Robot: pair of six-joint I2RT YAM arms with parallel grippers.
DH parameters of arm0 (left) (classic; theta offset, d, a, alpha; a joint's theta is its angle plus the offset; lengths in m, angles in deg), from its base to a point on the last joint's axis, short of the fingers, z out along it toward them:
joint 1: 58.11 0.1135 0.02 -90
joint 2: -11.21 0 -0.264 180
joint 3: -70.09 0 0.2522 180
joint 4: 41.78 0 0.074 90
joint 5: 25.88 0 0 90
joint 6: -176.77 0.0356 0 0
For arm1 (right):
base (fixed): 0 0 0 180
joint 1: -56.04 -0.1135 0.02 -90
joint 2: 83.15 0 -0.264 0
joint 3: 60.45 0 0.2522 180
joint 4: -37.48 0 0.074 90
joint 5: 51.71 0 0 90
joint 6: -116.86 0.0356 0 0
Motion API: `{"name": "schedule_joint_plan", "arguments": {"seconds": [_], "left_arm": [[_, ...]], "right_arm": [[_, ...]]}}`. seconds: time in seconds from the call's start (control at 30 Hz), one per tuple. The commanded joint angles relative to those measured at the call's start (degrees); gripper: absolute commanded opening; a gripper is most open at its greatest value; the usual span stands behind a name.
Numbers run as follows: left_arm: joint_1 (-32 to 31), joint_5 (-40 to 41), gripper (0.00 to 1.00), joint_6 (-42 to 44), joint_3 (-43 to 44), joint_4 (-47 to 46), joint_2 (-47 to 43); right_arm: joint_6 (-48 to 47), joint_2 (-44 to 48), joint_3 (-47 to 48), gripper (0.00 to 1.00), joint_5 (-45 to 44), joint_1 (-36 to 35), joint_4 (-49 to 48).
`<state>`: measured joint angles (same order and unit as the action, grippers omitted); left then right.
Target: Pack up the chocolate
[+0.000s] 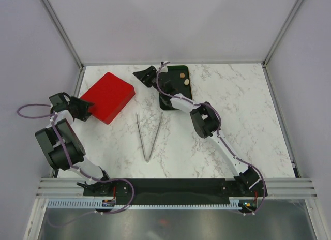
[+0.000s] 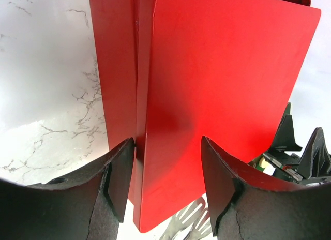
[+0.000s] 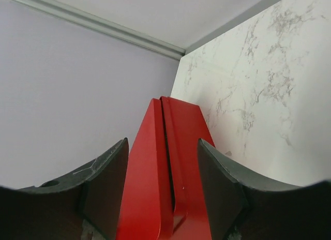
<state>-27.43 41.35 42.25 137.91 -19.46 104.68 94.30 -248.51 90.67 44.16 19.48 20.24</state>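
I find free passage over the bare table (image 1: 248, 126) at right and near centre. Obstacles: red box (image 1: 109, 97) far left, left gripper (image 1: 84, 107) crowding its left corner, tongs (image 1: 149, 136) mid-table, right arm (image 1: 204, 118) stretched over the dark tray (image 1: 187, 90), far centre.

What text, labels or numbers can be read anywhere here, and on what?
No text is readable in any view.
red box: plain faces, no print in any of the three views.
tongs: bare metal, no marking visible.
dark tray and chocolates: no visible marks.
left arm base: tiny coloured patch, too small to tell if it is text.
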Motion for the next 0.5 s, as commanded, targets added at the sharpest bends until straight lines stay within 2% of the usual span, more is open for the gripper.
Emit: {"name": "schedule_joint_plan", "arguments": {"seconds": [0.0,0.23,0.47], "left_arm": [[0.26,-1.14,0.61,-2.16,1.84,-1.97,0.48],[0.26,-1.05,0.61,-2.69,2.27,-1.97,0.92],[0.26,-1.58,0.61,-2.86,2.27,-1.97,0.75]], "right_arm": [[-5.73,5.48,0.28,0.63,4.76,-0.89,0.33],[-11.53,11.89,-9.12,0.62,6.35,-0.97,2.52],[-20.41,20.24,-14.92,0.57,0.64,-0.97,14.99]]}}
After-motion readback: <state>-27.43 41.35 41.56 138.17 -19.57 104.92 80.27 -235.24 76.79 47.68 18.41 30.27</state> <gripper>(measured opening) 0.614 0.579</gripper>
